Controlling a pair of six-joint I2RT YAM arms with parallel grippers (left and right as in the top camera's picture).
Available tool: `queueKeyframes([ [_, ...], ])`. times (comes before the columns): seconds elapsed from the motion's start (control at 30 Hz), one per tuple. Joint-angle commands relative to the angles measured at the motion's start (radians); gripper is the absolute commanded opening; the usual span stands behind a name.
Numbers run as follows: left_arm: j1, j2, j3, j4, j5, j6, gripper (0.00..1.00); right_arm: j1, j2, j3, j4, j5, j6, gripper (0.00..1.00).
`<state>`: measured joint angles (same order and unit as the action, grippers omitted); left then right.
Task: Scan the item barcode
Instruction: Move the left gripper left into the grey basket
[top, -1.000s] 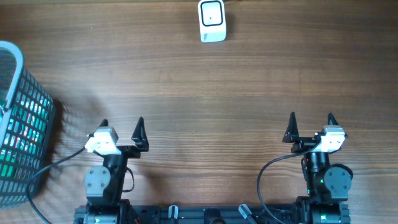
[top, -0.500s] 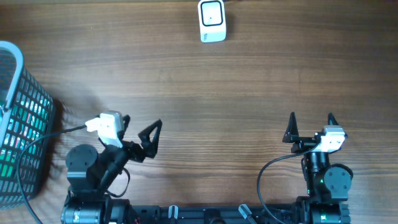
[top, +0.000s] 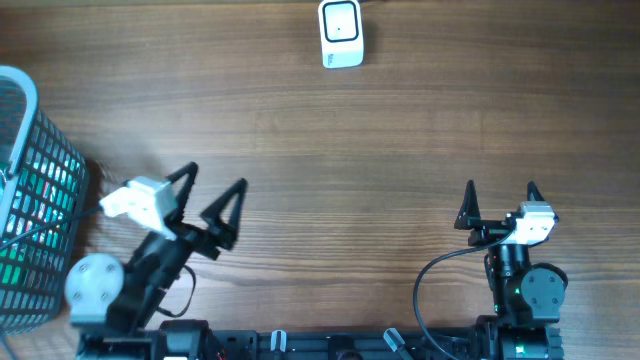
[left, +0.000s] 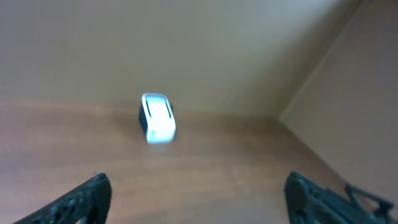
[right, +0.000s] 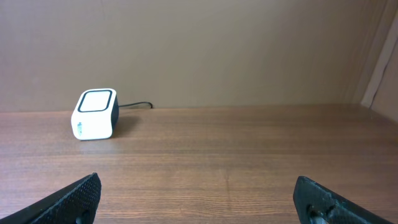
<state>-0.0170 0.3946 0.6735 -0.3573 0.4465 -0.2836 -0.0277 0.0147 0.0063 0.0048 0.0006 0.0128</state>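
We're at the very start of this one: nothing is picked up and no item is out on the wooden table (top: 330, 150). The left gripper (top: 212, 192) has its two black fingers spread, with only bare wood between them. It points forward and to the right, away from the wire basket (top: 48, 185) at the left edge. The goods to be scanned appear to be in there. We see green packaging (top: 14, 250) through the mesh, but we can't make out any single item or where its barcode is. The right gripper (top: 500, 205) is also spread wide and holding nothing, parked low on its own side. The white barcode scanner (top: 341, 33) sits at the far edge of the table, well apart from both arms, with its window facing up. So we judge the step in hand to be the reach for an item. Next, the left arm would need to get over the basket rim, come down with its jaws apart and close on one package, and only then carry it to the scanner.
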Motion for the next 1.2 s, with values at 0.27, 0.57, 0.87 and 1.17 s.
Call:
queueKeyframes([
  [0.27, 0.010, 0.012, 0.178, 0.082, -0.824, 0.014, 1.00, 0.005, -0.007, -0.001, 0.002, -0.009, -0.012, 1.00],
  [0.57, 0.024, 0.269, 0.313, 0.151, -0.894, 0.119, 1.00, 0.005, -0.007, -0.001, 0.002, -0.009, -0.012, 1.00],
  [0.87, 0.129, 0.397, 0.510, -0.097, -0.980, -0.002, 1.00, 0.005, -0.007, -0.001, 0.002, -0.009, -0.012, 1.00],
  [1.17, 0.130, 0.399, 0.510, -0.111, -0.979, -0.021, 1.00, 0.005, -0.007, -0.001, 0.002, -0.009, -0.012, 1.00],
])
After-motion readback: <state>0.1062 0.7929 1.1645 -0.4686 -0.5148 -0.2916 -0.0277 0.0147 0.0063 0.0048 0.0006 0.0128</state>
